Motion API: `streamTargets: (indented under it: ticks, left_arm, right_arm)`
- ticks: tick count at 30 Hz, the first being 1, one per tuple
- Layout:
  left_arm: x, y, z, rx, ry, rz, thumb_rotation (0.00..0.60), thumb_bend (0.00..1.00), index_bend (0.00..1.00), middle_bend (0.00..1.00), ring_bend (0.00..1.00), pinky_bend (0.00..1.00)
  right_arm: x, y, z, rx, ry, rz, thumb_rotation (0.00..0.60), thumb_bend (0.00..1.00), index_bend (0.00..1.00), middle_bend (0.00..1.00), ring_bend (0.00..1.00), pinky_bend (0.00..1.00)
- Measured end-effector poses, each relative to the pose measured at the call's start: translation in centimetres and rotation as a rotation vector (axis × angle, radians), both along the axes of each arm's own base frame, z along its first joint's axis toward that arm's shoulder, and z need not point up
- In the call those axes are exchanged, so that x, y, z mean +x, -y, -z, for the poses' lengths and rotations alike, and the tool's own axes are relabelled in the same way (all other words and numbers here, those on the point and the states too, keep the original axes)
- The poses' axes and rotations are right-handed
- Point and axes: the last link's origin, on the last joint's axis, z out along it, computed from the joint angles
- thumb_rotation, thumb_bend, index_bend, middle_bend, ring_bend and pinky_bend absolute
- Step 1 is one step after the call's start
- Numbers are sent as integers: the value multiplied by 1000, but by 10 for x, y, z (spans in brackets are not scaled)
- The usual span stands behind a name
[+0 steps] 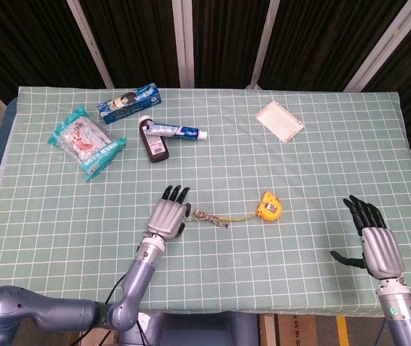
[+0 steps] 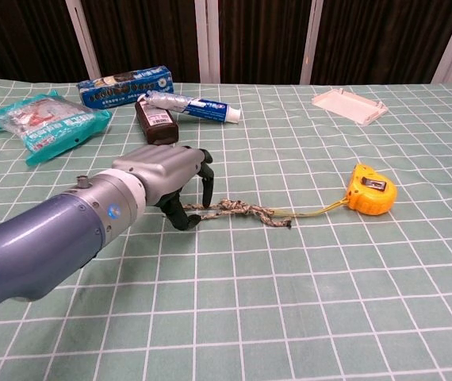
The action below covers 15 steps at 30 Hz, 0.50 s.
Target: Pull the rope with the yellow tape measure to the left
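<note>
A braided rope (image 1: 209, 217) (image 2: 238, 209) lies at the table's middle, joined by a thin yellow tape to the yellow tape measure (image 1: 269, 206) (image 2: 371, 189) on its right. My left hand (image 1: 168, 216) (image 2: 166, 171) sits over the rope's left end, fingers spread and bent downward, with the thumb tip at the rope's end. The hand hides that end, and no firm grip shows. Far to the right, near the table's front edge, my right hand (image 1: 375, 241) stays open and holds nothing; only the head view shows it.
At the back left lie a snack packet (image 1: 86, 140), a blue toothpaste box (image 1: 128, 101), a toothpaste tube (image 1: 177, 130) and a brown bottle (image 1: 153, 144). A flat, pale plastic tray sits at the back right.
</note>
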Motion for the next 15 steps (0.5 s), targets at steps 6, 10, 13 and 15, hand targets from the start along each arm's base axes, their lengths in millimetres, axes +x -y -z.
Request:
streamTargets:
  ticks: [6,10,13,15]
  left_arm:
    - [-3,-1,4,3,-17,-17,600,505,484,47,0,40]
    - [-3,0,6,1,-10,-22,600,506,494,48,0,40]
    - [-3,0,7,-1,-11,-23,600,507,508,49,0,40]
    - [-4,0,8,-1,-13,-25,600,507,514,50,0,40]
  right_arm:
    - [0,0,0,2,4,2,600,114,0,0,0,0]
    - [0,0,0,1,4,0,600,114,0,0,0,0]
    - [1,0,0,2,4,0,600,114,0,0,0,0]
    - [1,0,0,3,5,1,600,114,0,0,0,0]
